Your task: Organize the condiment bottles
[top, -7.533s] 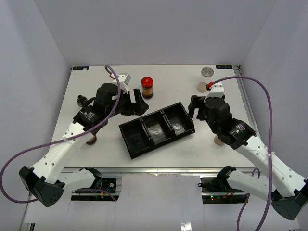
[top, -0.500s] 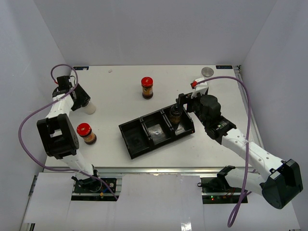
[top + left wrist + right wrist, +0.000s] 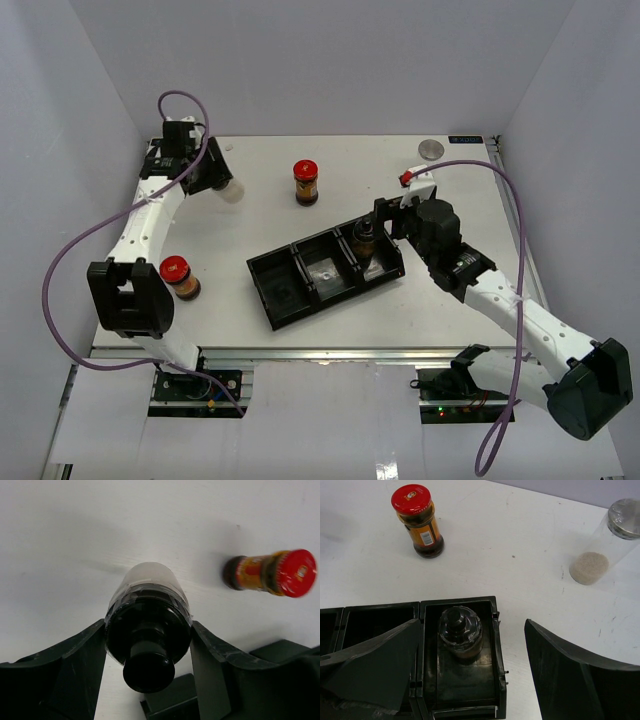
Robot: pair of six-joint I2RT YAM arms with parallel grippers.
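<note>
The left tool (image 3: 148, 627) is pinching a clear black-capped shaker of pale contents (image 3: 148, 592) near the far-left corner of the white surface (image 3: 260, 220). The right tool (image 3: 386, 222) is open above and beside a brown-filled black-capped shaker (image 3: 460, 630), upright in the right-end compartment of the black plastic tray (image 3: 290, 290). A red-lidded glass jar (image 3: 306, 182) beyond the tray, a second red-lidded jar (image 3: 178, 277) near the left edge and a silver-lidded clear jar (image 3: 600, 545) at the far right stand loose.

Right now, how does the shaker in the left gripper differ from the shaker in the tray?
The held shaker is clamped in the left gripper, contents pale; the tray shaker stands ungripped in an end compartment of the tray, contents brown, the right gripper open. Both have black caps.
</note>
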